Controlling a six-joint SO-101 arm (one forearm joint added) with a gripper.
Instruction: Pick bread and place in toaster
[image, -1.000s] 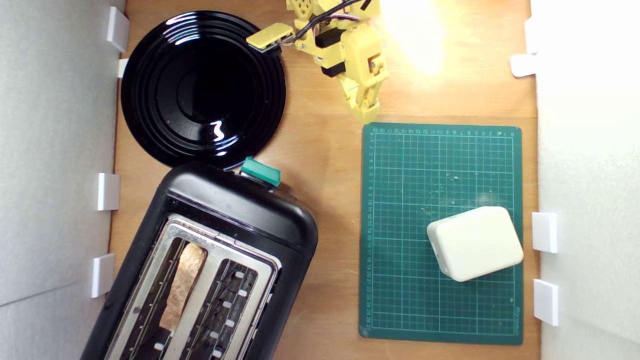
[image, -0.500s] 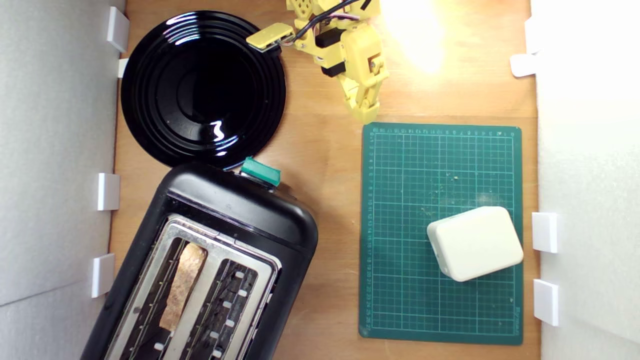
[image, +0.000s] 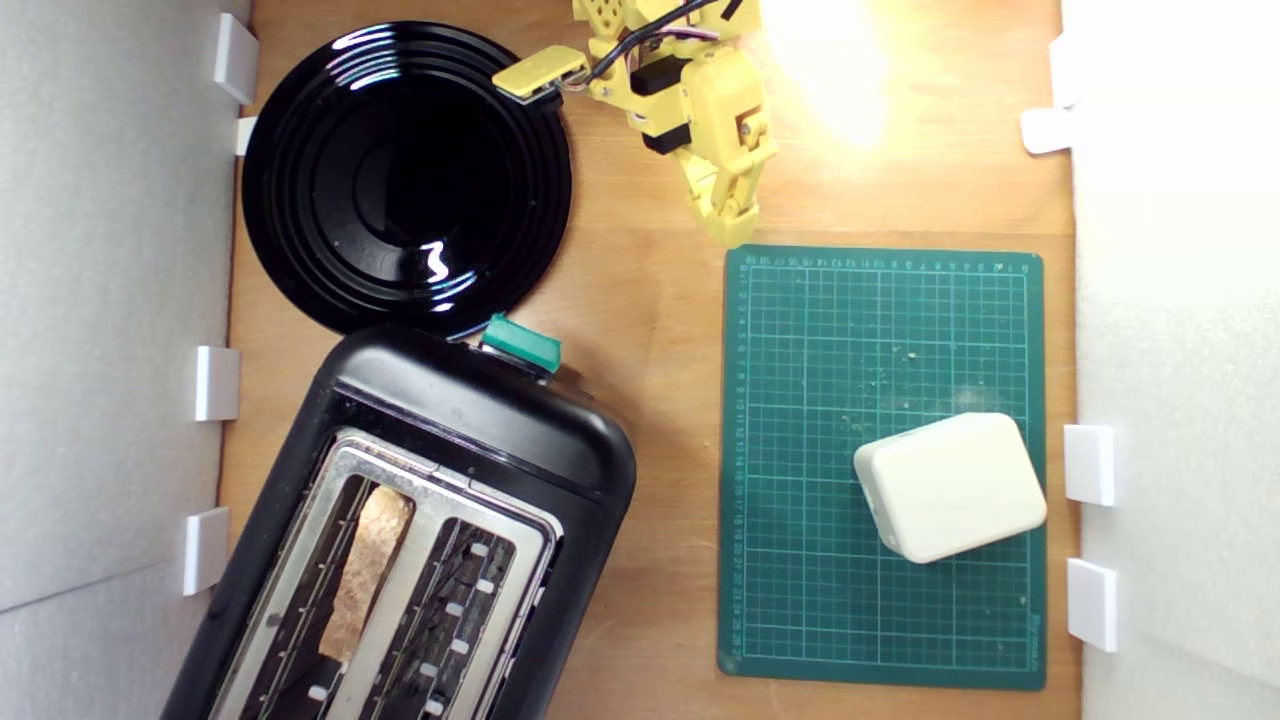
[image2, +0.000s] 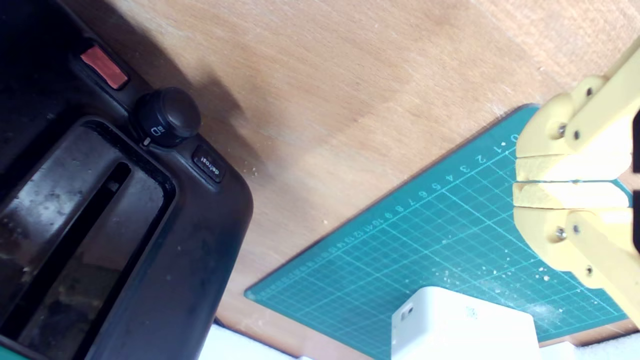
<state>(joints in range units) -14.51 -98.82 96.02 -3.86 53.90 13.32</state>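
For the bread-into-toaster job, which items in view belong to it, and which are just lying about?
Part of the job:
- bread, standing in one slot
- toaster
- hand, shut and empty, away from both

Lying about:
- black plate, nothing on it
- green cutting mat, scattered with crumbs
- white plastic block, resting on the mat

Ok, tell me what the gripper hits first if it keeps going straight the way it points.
Probably the green cutting mat: the shut gripper points at its near edge. Its height above is unclear.
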